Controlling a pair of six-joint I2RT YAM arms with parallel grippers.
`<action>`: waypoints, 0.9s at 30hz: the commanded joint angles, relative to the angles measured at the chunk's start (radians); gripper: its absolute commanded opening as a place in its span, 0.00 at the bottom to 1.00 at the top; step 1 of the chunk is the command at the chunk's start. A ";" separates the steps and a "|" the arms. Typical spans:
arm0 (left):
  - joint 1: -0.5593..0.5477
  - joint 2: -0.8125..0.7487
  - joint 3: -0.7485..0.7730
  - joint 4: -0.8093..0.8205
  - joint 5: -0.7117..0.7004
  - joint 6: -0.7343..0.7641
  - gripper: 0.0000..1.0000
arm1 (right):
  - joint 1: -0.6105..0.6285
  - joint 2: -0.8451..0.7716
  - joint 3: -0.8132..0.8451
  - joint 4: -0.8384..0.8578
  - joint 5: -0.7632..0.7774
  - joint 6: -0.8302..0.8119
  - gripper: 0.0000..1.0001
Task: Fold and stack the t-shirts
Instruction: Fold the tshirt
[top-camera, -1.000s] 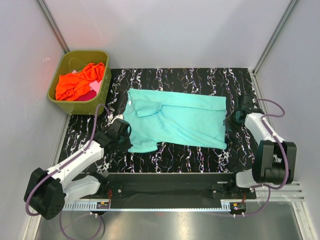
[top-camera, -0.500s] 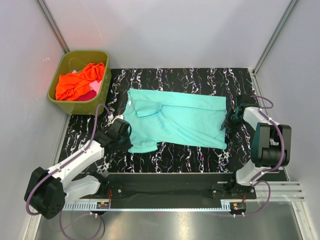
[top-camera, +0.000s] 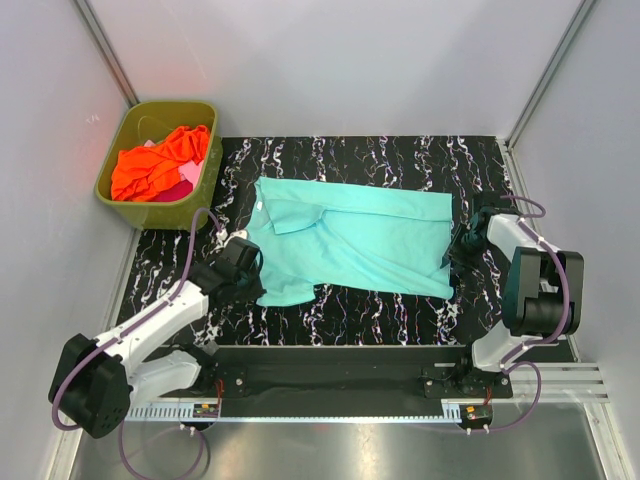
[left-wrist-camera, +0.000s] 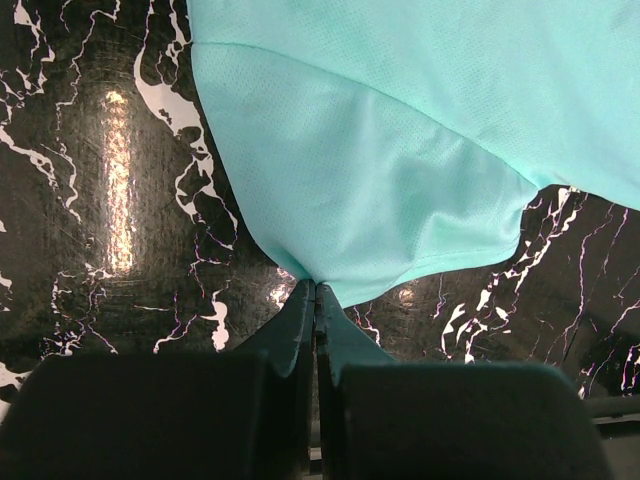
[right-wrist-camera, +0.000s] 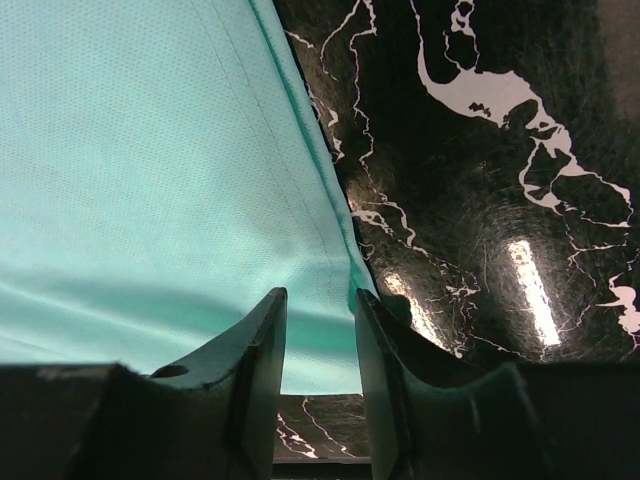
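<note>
The teal t-shirt (top-camera: 350, 235) lies with its far side folded in on the black marbled table (top-camera: 400, 160), collar to the left. My left gripper (top-camera: 255, 272) is shut on the tip of the shirt's near left sleeve (left-wrist-camera: 350, 200); the cloth is pinched between the closed jaws in the left wrist view (left-wrist-camera: 316, 288). My right gripper (top-camera: 455, 250) is open at the shirt's right hem; in the right wrist view (right-wrist-camera: 320, 300) the jaws straddle the hem edge (right-wrist-camera: 330, 220) without closing. The orange t-shirt (top-camera: 160, 160) and the pink t-shirt (top-camera: 180, 185) sit crumpled in the tub.
The olive-green tub (top-camera: 205, 165) stands at the table's far left corner. Grey walls close in the left, back and right sides. A metal rail (top-camera: 330, 405) with the arm bases runs along the near edge.
My right gripper has swung in from the right and come down to the shirt's right hem. My left gripper and the shirt have stayed in place.
</note>
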 joint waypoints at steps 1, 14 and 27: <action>-0.003 -0.021 0.003 0.035 0.015 0.013 0.00 | -0.001 0.008 0.012 -0.011 -0.005 -0.011 0.40; -0.003 -0.052 -0.020 0.037 0.011 -0.010 0.00 | -0.001 0.075 0.010 0.014 0.033 0.023 0.16; -0.002 -0.101 -0.040 -0.031 -0.164 -0.035 0.00 | -0.016 0.088 0.066 -0.008 0.195 0.069 0.00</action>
